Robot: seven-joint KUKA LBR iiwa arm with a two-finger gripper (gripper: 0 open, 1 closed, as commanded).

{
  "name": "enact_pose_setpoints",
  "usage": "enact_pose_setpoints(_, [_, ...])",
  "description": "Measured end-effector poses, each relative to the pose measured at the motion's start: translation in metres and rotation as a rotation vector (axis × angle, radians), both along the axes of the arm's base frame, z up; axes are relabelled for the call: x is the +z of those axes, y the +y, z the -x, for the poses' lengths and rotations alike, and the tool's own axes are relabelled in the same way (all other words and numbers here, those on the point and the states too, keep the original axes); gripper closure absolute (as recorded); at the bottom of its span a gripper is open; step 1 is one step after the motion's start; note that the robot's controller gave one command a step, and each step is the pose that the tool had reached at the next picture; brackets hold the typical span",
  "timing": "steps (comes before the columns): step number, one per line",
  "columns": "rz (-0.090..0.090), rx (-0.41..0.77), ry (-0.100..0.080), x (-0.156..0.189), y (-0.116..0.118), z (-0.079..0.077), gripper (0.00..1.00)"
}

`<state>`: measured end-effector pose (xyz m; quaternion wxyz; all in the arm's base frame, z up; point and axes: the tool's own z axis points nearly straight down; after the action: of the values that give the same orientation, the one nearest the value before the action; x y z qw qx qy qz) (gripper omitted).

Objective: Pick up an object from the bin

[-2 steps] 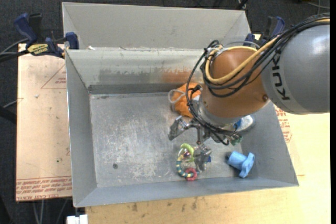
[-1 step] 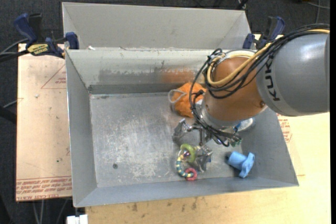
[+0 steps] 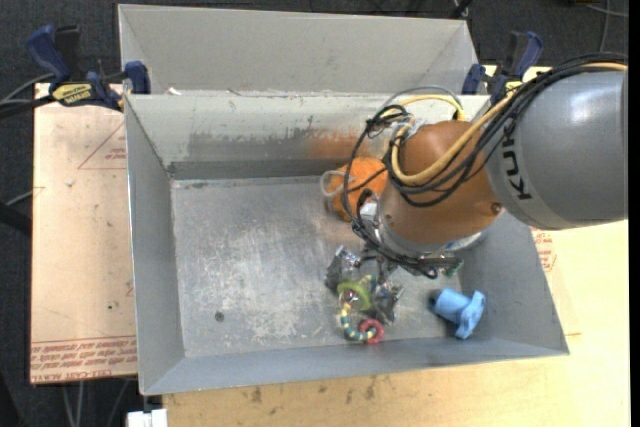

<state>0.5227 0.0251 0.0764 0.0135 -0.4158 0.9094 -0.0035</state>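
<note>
My gripper [image 3: 374, 267] is low over the right half of the bin floor, mostly hidden under the arm's orange cover. Just below it lies a small tangle of things [image 3: 362, 308]: a green piece, a string of coloured beads and a red ring. The gripper's dark body touches or overlaps the top of this tangle. A light blue plastic piece [image 3: 460, 311] lies to the right, near the bin's front right corner. An orange rounded thing with a white rim [image 3: 350, 185] sits behind the gripper by the back wall, partly hidden by the cover.
The arm comes in from the right and covers the bin's right side. The left half of the bin floor is bare scuffed metal. The bin's sloped walls rise on all sides.
</note>
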Motion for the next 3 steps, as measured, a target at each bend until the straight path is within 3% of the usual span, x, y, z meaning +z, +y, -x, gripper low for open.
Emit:
enact_pose_setpoints(2, [0.0, 0.0, 0.003, 0.003, 0.0, 0.0, 1.0])
enact_pose_setpoints(3, [0.001, -0.001, 0.017, 0.014, 0.0, 0.002, 1.0])
